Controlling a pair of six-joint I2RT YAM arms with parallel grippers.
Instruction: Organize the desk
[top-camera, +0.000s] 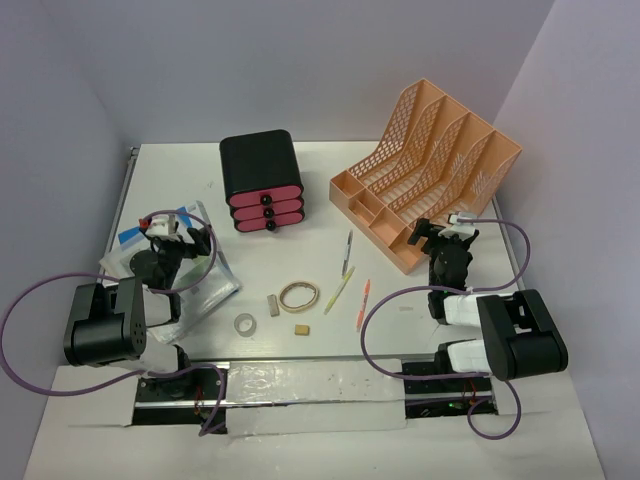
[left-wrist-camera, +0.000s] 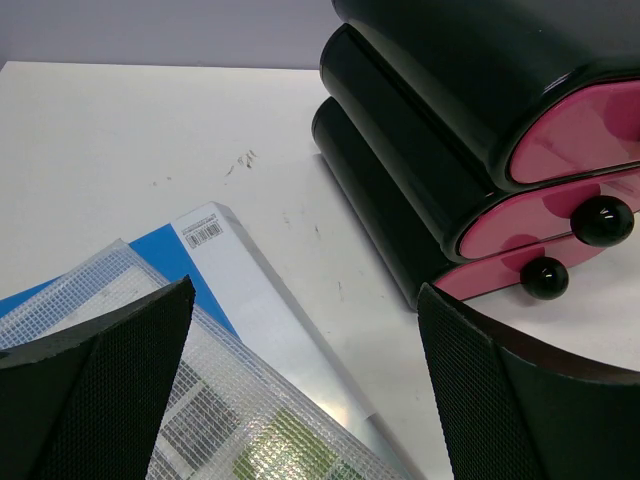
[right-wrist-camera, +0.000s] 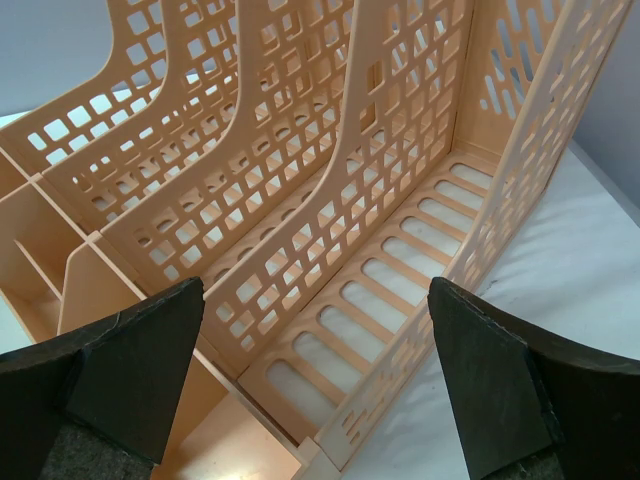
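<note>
Covering booklet (left-wrist-camera: 232, 272) on desk (left-wrist-camera: 120, 130): mesh pouch (left-wrist-camera: 245, 425).

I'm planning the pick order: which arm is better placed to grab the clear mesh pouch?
Left. The left gripper hangs open over the mesh pouch; the right gripper faces the peach rack across the desk.

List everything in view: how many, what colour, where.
desk: one, white, under everything
drawer box: one, black with pink fronts, far centre
file rack: one, peach, far right
pens: three, white, yellow, orange, centre right
tape roll: one, tan, centre
tape roll: one, clear, near centre
small blocks: two, beige, centre
mesh pouch: one, clear, left
folder: one, blue-white, under pouch
left gripper: open, over pouch
right gripper: open, facing rack
</note>
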